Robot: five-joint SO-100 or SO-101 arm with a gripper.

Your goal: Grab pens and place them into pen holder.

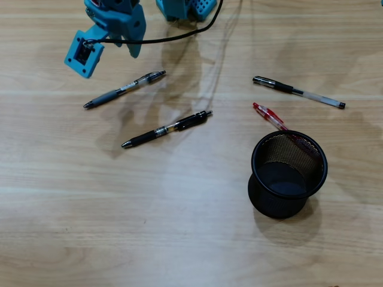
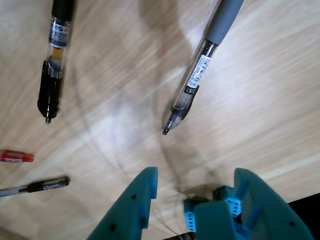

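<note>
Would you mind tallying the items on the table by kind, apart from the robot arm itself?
Pens: 4, namely the grey pen, the black and amber pen, the clear pen with black cap and the red pen.
Pen holders: 1, the black mesh pen holder, standing empty.
Total: 5
</note>
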